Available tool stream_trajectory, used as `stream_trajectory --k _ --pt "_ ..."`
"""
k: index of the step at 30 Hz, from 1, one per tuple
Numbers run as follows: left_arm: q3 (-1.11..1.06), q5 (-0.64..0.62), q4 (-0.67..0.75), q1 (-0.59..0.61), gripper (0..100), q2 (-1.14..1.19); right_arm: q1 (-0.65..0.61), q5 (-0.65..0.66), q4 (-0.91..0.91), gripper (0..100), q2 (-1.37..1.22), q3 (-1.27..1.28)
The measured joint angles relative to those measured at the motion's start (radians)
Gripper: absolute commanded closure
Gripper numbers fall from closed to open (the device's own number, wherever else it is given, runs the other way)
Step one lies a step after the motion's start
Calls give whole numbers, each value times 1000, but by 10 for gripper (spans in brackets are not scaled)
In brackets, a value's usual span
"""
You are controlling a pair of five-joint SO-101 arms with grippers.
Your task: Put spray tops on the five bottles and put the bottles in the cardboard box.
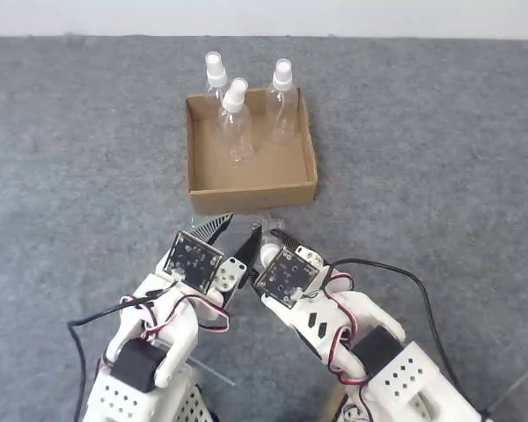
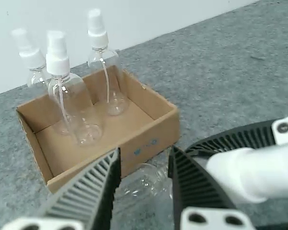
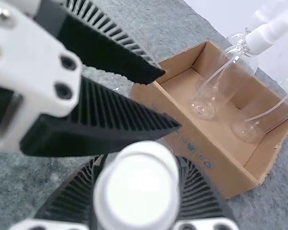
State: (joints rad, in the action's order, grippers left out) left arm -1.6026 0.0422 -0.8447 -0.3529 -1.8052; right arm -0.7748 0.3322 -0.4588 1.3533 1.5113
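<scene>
A cardboard box (image 1: pixel 251 195) sits at the middle back of the grey mat, with three clear bottles (image 1: pixel 238 132) standing upright inside it, each with a white spray top. In front of the box, my left gripper (image 2: pixel 143 167) is part open above a clear bottle (image 2: pixel 144 181) with no top, lying on the mat. Right beside it, my right gripper (image 3: pixel 139 194) is shut on a white spray top (image 3: pixel 137 184). That spray top (image 2: pixel 254 170) lies close to the left gripper's finger. In the high view both grippers (image 1: pixel 233 230) meet just before the box's front wall.
The box (image 2: pixel 134 143) stands a short way beyond the lying bottle. Grey mat (image 1: pixel 440 158) spreads open on both sides of the box. A black cable (image 1: pixel 396 272) loops beside the right arm. A white wall borders the mat's far edge.
</scene>
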Motion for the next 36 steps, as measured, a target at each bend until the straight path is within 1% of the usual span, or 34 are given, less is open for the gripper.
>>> stream_trajectory --k 2,7,14,16,19,25,29,32,34,36 --pt "0 0 0 0 844 0 0 0 0 992 0 0" --pt "0 0 -5 0 845 0 0 0 -2 992 0 0" --pt "87 5 -126 -8 845 0 -2 0 -31 992 2 -2" --pt "101 5 -140 -5 845 0 -2 0 -32 992 2 -2" --pt "109 -14 -140 58 845 0 2 0 -32 992 2 -2" --pt "112 -107 -132 236 844 0 91 0 -38 992 2 -3" --pt "112 -118 -98 276 844 0 130 0 -130 992 2 -20" --pt "112 -118 -95 282 844 0 129 2 -192 992 2 -51" --pt "112 -118 -95 302 844 0 127 2 -209 992 2 -57" --pt "112 -118 -95 347 844 0 129 2 -209 992 2 -61"
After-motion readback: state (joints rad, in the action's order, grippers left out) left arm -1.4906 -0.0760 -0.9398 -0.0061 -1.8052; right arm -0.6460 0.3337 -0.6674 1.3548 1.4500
